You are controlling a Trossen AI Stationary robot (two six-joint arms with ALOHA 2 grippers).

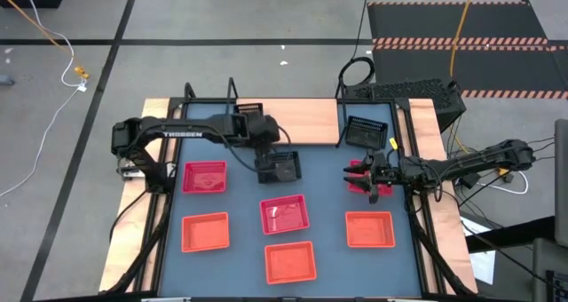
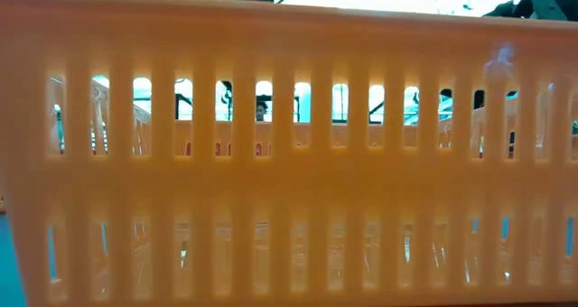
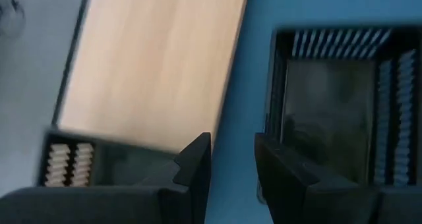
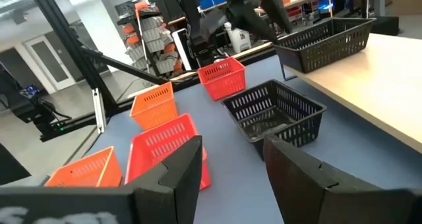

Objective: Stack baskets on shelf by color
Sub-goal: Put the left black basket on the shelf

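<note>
The left claw (image 1: 277,162) hung spread over a black basket (image 1: 279,167) just off the shelf (image 1: 306,122)'s front edge; a skewed pinch might tip it. The right claw (image 1: 374,178) (fingers parted, empty in its wrist view) hovered above a pink-red basket (image 1: 362,177) near the table's right edge.
</note>
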